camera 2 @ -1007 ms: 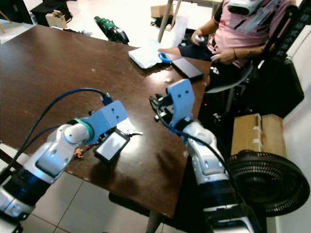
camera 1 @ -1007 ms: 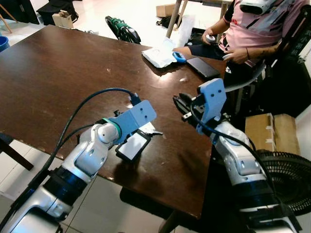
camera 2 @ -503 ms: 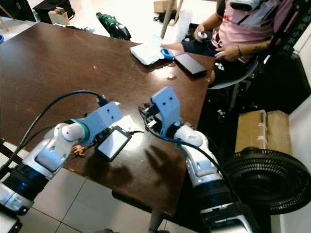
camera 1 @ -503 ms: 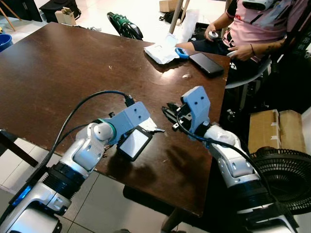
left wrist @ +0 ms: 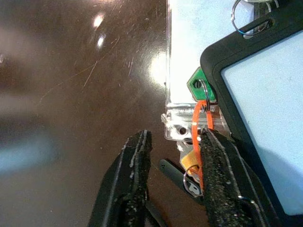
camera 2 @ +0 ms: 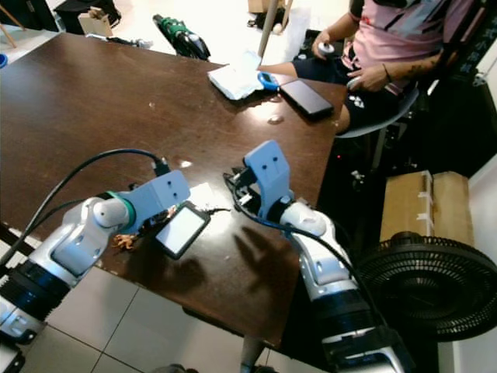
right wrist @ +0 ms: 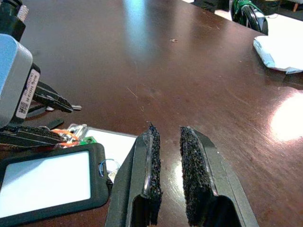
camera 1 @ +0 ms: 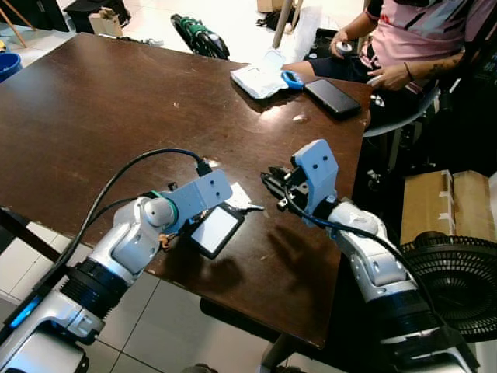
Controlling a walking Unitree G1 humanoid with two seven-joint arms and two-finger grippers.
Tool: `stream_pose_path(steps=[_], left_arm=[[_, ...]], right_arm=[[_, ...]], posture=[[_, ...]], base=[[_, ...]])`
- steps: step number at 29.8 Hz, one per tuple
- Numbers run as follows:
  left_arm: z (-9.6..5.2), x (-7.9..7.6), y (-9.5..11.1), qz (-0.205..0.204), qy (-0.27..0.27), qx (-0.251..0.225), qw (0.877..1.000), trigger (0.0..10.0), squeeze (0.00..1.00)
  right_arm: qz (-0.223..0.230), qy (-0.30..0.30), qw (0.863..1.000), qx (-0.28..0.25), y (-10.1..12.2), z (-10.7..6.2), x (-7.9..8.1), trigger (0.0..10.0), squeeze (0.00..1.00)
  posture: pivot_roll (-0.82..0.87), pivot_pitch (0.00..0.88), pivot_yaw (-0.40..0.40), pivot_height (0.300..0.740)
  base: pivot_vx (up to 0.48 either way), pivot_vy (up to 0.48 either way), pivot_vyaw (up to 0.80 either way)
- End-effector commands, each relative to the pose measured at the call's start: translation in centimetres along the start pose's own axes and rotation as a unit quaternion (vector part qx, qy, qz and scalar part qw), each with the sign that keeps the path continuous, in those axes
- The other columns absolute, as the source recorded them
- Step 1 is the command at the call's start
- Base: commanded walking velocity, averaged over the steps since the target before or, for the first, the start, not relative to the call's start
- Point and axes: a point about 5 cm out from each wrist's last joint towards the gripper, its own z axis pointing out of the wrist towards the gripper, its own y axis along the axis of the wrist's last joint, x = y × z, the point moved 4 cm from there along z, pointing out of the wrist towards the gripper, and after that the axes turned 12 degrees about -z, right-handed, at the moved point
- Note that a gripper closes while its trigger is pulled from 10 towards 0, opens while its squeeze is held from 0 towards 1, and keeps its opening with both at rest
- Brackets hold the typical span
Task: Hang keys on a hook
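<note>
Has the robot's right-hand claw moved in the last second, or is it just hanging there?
Yes. The right gripper has swung toward the black card holder on the table, closing the gap to the left gripper.

Two silver arms showing glossy rounded shells, pale blue blocky wrist housings, a teal ring circling the left wrist joint, black cables looping along both forearms, each claw wearing long black rough-textured fingers [right wrist: 191, 175], white barcode label sticking to the left housing
</note>
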Motion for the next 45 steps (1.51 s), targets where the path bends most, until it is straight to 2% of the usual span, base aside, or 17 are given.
stream_pose_path(steps=[1, 15, 21, 22, 24, 25, 29, 30, 32, 35, 38, 39, 40, 41, 43, 44, 45], left_arm=[[0.2, -0.3, -0.5, 0.005, -0.006, 0.011, 1.0, 0.0, 0.0], [0.2, -0.4, -0.5, 0.005, -0.004, 0.005, 1.0, 0.0, 0.0], [0.2, -0.3, -0.5, -0.013, 0.007, 0.0, 1.0, 0.0, 0.0], [0.0, 0.2, 0.1, -0.048, 0.014, -0.018, 0.999, 0.0, 0.0], [-1.1, 2.2, 3.0, -0.107, 0.054, -0.105, 0.987, 0.0, 0.0], [-1.5, 2.8, 3.7, -0.12, 0.066, -0.128, 0.982, 0.0, 0.0], [-1.7, 3.0, 4.0, -0.124, 0.071, -0.137, 0.98, 0.0, 0.0], [-2.6, 3.9, 5.1, -0.15, 0.085, -0.17, 0.97, 10.0, 0.0], [-4.9, 5.7, 6.8, -0.208, 0.124, -0.235, 0.941, 10.0, 0.0], [-5.6, 6.2, 7.1, -0.224, 0.136, -0.252, 0.932, 10.0, 0.0], [-7.7, 5.6, 6.7, -0.245, 0.139, -0.277, 0.919, 10.0, 0.0], [-8.5, 5.8, 6.7, -0.264, 0.143, -0.287, 0.909, 10.0, 0.0], [-8.5, 5.8, 6.7, -0.264, 0.143, -0.287, 0.909, 10.0, 0.0], [-9.4, 6.2, 6.7, -0.296, 0.153, -0.301, 0.894, 10.0, 0.0], [-9.4, 6.2, 6.7, -0.296, 0.153, -0.301, 0.894, 10.0, 0.0], [-10.1, 6.7, 6.9, -0.322, 0.165, -0.316, 0.877, 10.0, 0.0], [-10.3, 6.9, 6.9, -0.331, 0.17, -0.322, 0.871, 10.0, 0.0]], right_arm=[[0.007, -0.003, 1.0, -0.003, 0.1, -0.2, 0.0, 10.0, 0.0], [0.01, -0.013, 1.0, -0.005, 0.1, -0.1, -0.3, 10.0, 0.0], [0.011, -0.016, 1.0, -0.007, 0.2, 0.0, -0.4, 10.0, 0.0], [0.011, -0.018, 1.0, -0.008, 0.3, 0.1, -0.6, 10.0, 0.0], [0.01, -0.024, 1.0, -0.01, 0.3, 0.0, -0.8, 10.0, 0.0], [0.01, -0.025, 1.0, -0.01, 0.4, 0.0, -0.9, 10.0, 0.0], [0.009, -0.026, 1.0, -0.01, 0.4, 0.0, -0.9, 10.0, 0.0], [0.014, -0.031, 0.999, -0.015, 0.5, 0.0, -1.1, 10.0, 0.0], [0.036, -0.051, 0.997, -0.037, 1.2, -0.1, -1.3, 10.0, 0.0], [0.046, -0.059, 0.996, -0.044, 1.4, -0.2, -1.4, 10.0, 0.0], [0.078, -0.082, 0.991, -0.068, 1.9, -1.4, -1.5, 10.0, 0.0], [0.091, -0.09, 0.989, -0.078, 2.1, -1.8, -1.5, 10.0, 0.0], [0.091, -0.09, 0.989, -0.078, 2.1, -1.8, -1.5, 10.0, 0.0], [0.115, -0.104, 0.984, -0.093, 2.5, -2.2, -1.6, 10.0, 0.0], [0.115, -0.104, 0.984, -0.093, 2.5, -2.2, -1.6, 10.0, 0.0], [0.139, -0.116, 0.978, -0.106, 2.8, -2.3, -1.6, 10.0, 0.0], [0.148, -0.12, 0.975, -0.111, 2.9, -2.3, -1.6, 10.0, 0.0]], posture=[[0.16, 0.08, 0.146, 0.74], [0.16, 0.063, 0.141, 0.74], [0.15, 0.048, 0.136, 0.74], [0.15, 0.037, 0.133, 0.74], [0.14, 0.028, 0.13, 0.74], [0.14, 0.028, 0.13, 0.74], [0.14, 0.028, 0.13, 0.74], [0.14, 0.011, 0.117, 0.74], [0.13, 0.0, 0.102, 0.74], [0.13, 0.0, 0.102, 0.74], [0.1, 0.0, 0.094, 0.74], [0.1, 0.0, 0.09, 0.74], [0.1, 0.0, 0.09, 0.74], [0.1, 0.0, 0.085, 0.74], [0.1, 0.0, 0.085, 0.74], [0.1, 0.0, 0.08, 0.74], [0.1, 0.0, 0.08, 0.74]], base=[[0.0, 0.0, 0.0], [0.0, 0.0, 0.0], [0.0, 0.0, 0.0], [0.0, 0.0, 0.0], [0.0, 0.0, 0.0], [0.0, 0.0, 0.0], [0.0, 0.0, 0.0], [0.0, 0.0, 0.0], [0.0, 0.0, 0.0], [0.0, 0.0, 0.0], [0.0, 0.0, 0.0], [0.0, 0.0, 0.0], [0.0, 0.0, 0.0], [0.0, 0.0, 0.0], [0.0, 0.0, 0.0], [0.0, 0.0, 0.0], [0.0, 0.0, 0.0]])
